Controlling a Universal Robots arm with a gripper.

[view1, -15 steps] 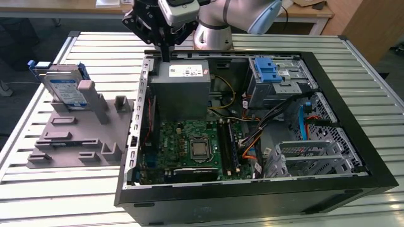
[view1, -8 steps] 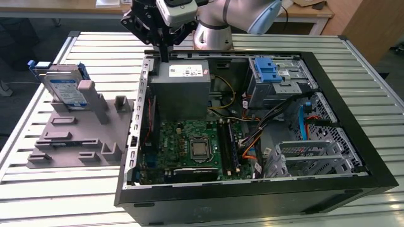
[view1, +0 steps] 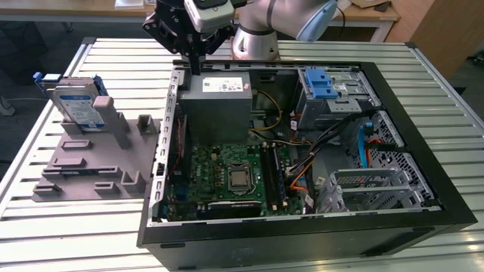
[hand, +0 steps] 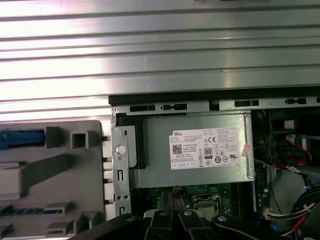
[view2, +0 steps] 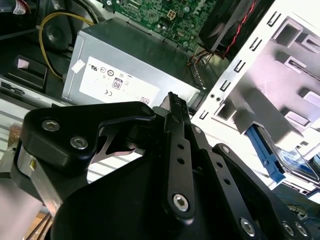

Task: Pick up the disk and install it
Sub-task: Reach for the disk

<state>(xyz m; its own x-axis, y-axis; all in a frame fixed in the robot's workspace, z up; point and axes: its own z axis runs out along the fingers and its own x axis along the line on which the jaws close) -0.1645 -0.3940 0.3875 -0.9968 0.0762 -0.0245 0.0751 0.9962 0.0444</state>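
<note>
Hanging over the far rim of the open case, the gripper is pointing down at the corner of the power supply nearer the exterior view's left. Whether the tip is touching the metal cannot be told. In the second wrist view the gripper is showing its 2 fingers pressed together into 1 narrow tip, gripping nothing, and the power supply is lying just beyond that tip.

The disk is standing upright on edge in a grey fixture on the slatted table. It is at the exterior view's left, outside the case and well apart from the gripper. Its white-and-blue label is facing the camera, and a blue bracket is framing it. In the second wrist view the disk is appearing past the black linkage, beside the pale fixture.

In the first wrist view the power supply is sitting inside the case wall. The fixture is lying just beside the case, and the table is running beyond both.

Inside the case, the motherboard is lying nearer the camera than the power supply, and the blue-latched cage is sitting toward the exterior view's right.
</note>
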